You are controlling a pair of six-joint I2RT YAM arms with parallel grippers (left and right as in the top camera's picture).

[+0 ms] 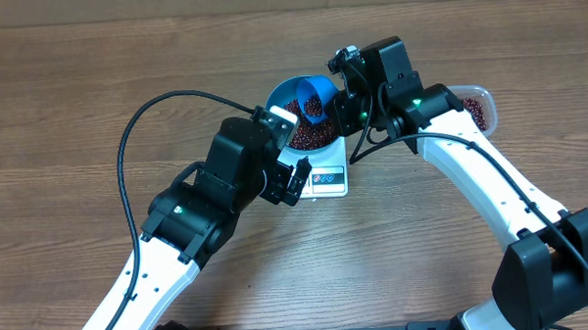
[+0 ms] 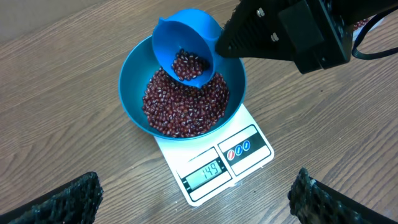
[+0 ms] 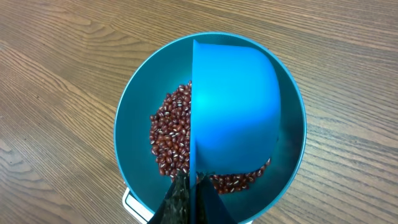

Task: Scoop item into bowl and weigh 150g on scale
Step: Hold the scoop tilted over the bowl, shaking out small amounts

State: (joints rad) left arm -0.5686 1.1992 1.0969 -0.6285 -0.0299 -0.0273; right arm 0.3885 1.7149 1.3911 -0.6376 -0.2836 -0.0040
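Right gripper [image 3: 191,196] is gripping small blue plastic scoop [image 2: 177,34] above round blue bowl [image 2: 134,93] of red-brown beans [image 2: 186,112]; left gripper [image 1: 288,182], beside bowl, is gaping wide.

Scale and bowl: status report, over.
Left pincer open, hovering clear. Right pincer shut on scoop, tipped over bowl of beans. Scale display reads 149. Nothing blocking.

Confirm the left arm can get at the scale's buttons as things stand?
Probably yes. The left gripper is open and hovers at the left side of the scale, and its buttons lie uncovered along the near edge. The right gripper, shut on the scoop, is over the bowl, not in the way.
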